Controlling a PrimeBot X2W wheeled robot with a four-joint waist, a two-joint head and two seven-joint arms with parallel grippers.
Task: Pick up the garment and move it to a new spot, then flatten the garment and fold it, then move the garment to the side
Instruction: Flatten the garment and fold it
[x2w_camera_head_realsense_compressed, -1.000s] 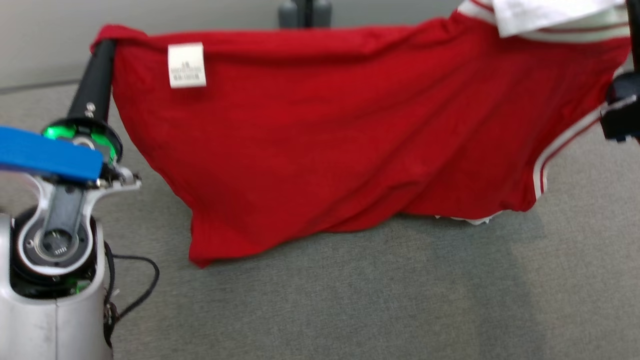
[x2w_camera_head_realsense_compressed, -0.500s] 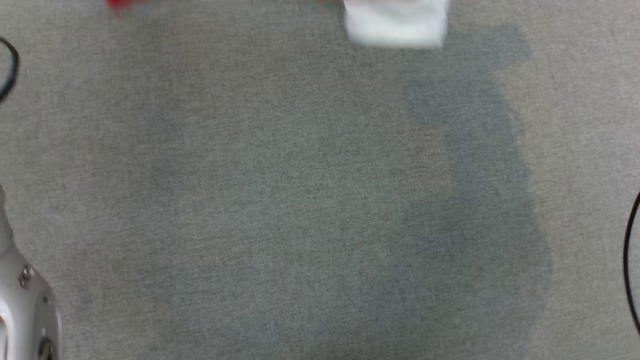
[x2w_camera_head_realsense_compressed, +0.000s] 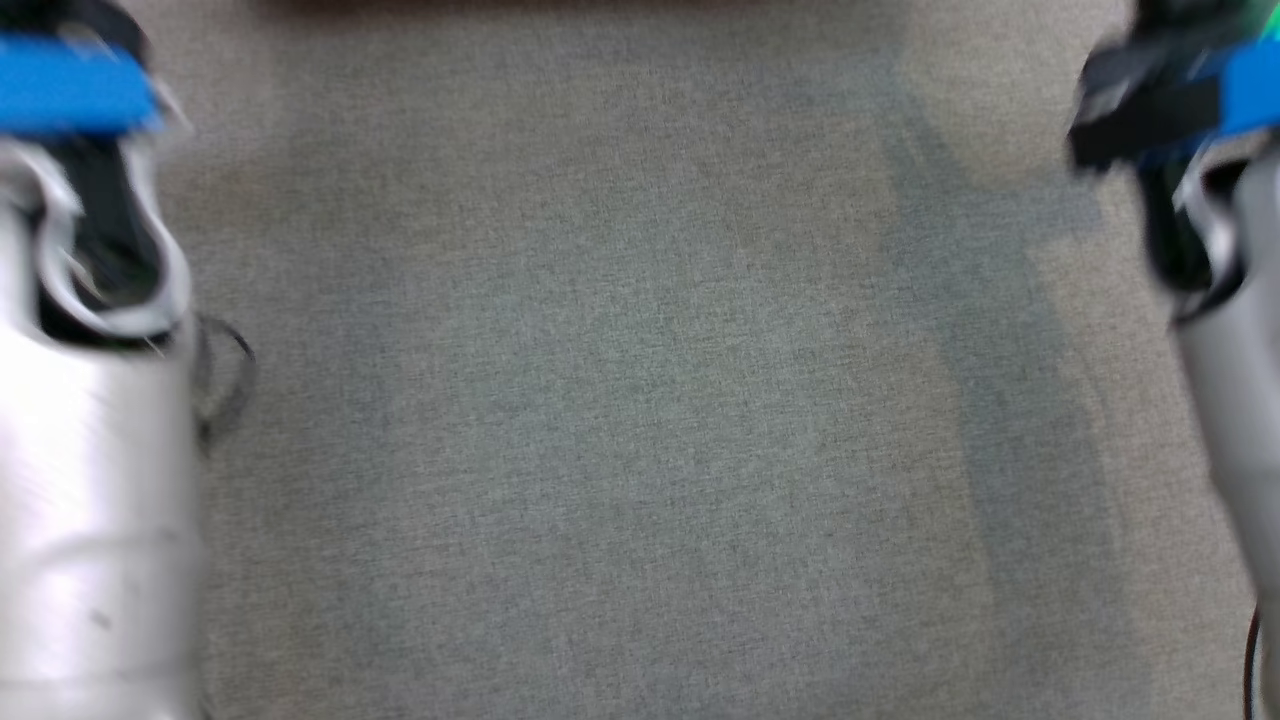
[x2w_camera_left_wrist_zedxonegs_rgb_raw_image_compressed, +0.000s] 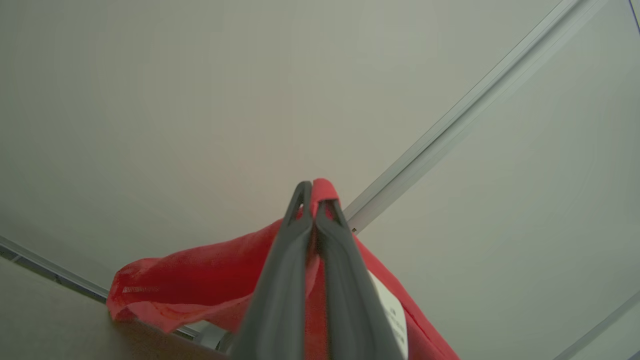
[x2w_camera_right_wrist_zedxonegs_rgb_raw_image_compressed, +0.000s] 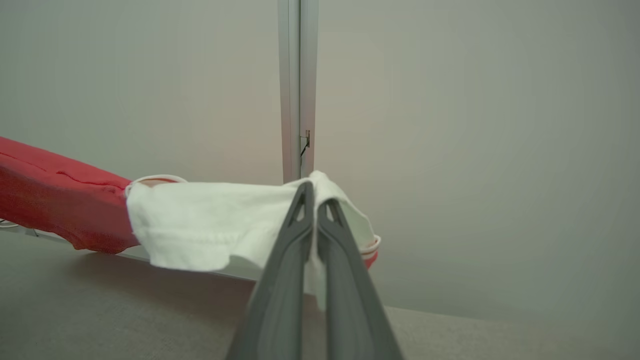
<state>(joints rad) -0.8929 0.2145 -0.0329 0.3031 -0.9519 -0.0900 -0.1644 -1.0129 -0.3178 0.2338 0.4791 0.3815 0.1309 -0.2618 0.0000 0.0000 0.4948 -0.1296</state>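
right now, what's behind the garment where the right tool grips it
A plain pale wall with an upright metal strip. The white part of the garment covers the strip's lower end, so where it ends cannot be seen.

The grey table (x2w_camera_head_realsense_compressed: 620, 420) is stretching out wide, with a soft, cloth-like top. A dark shadow (x2w_camera_head_realsense_compressed: 1010, 430) is lying across its right part. Behind it a pale wall (x2w_camera_right_wrist_zedxonegs_rgb_raw_image_compressed: 475, 125) is standing, and a thin metal strip (x2w_camera_right_wrist_zedxonegs_rgb_raw_image_compressed: 298, 85) is running up it.
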